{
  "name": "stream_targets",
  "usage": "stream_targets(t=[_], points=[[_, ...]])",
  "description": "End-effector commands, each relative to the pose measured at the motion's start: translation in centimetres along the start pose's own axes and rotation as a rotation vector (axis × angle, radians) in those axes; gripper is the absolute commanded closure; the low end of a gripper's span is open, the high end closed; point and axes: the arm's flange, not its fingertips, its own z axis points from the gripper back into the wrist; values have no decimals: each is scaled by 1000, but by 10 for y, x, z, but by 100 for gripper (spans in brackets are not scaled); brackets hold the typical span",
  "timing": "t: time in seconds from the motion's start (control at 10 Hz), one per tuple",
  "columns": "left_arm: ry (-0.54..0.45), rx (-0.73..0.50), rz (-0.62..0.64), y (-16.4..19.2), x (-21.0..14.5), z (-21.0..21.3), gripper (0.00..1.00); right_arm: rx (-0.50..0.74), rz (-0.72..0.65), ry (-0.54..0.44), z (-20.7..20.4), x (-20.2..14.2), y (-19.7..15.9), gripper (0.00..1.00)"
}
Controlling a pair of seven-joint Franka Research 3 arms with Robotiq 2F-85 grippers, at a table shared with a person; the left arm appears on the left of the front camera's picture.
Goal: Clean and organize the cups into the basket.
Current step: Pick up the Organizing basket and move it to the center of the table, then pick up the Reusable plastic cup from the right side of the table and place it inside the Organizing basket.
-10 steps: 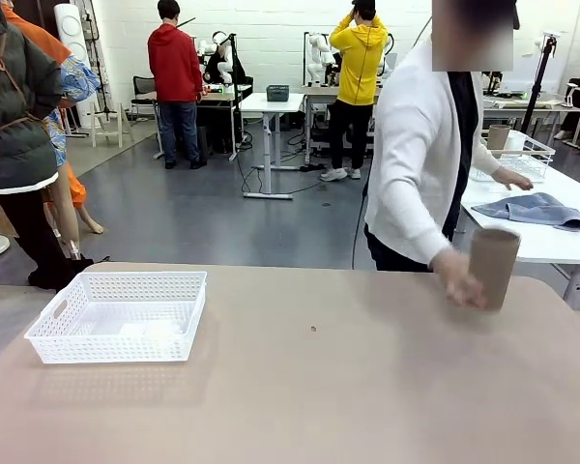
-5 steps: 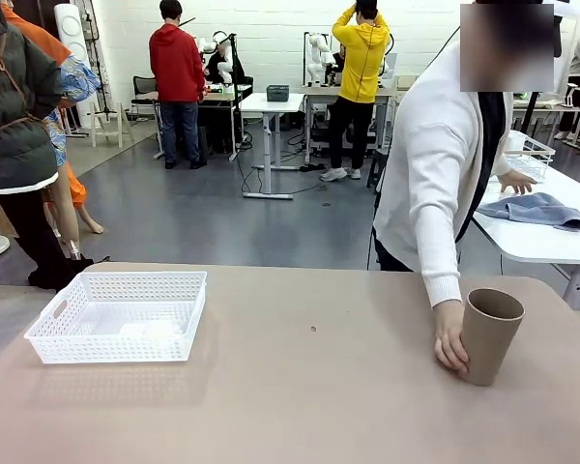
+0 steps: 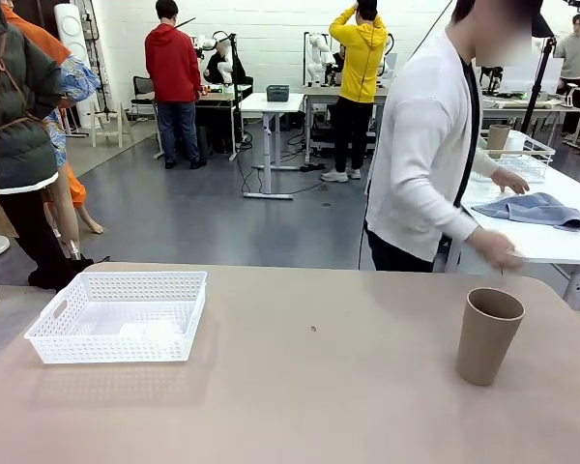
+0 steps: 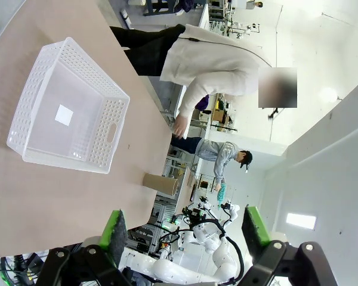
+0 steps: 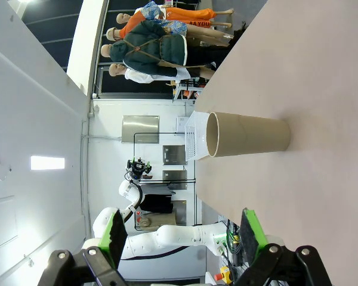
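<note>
One tan-brown cup [image 3: 488, 335] stands upright and alone on the right side of the tan table [image 3: 309, 406]. In the right wrist view this cup [image 5: 247, 134] is ahead of my right gripper [image 5: 183, 235], which is open and empty. The white lattice basket [image 3: 116, 314] sits empty at the table's left. The left wrist view has the basket [image 4: 65, 125] and, farther off, the cup [image 4: 161, 183] beyond my left gripper [image 4: 185, 231], open with nothing in it. Another tan cup [image 3: 498, 137] stands in a wire basket on the side table. The mint cup is out of view.
A person in a white cardigan [image 3: 420, 155] stands at the far right edge, one hand [image 3: 498, 253] off the table. A side table [image 3: 551, 237] behind carries a blue cloth [image 3: 534, 209] and the white wire basket [image 3: 524, 155].
The person set the tan cup down on the table's right side, let go, and drew the hand back towards the side table. The basket has not moved.
</note>
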Motion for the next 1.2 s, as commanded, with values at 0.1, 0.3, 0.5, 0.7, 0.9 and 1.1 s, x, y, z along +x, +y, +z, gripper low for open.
stream_targets(t=[0.1,0.3,0.5,0.7,0.9,1.1], points=[[-4,-8,6,-3,2,1,0,-8,-3,-6,1,1,0,0],[-4,-8,6,-3,2,1,0,-8,-3,-6,1,1,0,0],[-4,-8,6,-3,2,1,0,-8,-3,-6,1,1,0,0],[10,147,-131,-14,1,-8,0,-75,292,67,-14,2,13,0],[61,479,-269,-54,6,-39,0,-120,630,289,-62,8,27,0],[97,769,-371,-77,-2,-72,0,-159,767,407,-105,10,22,0]])
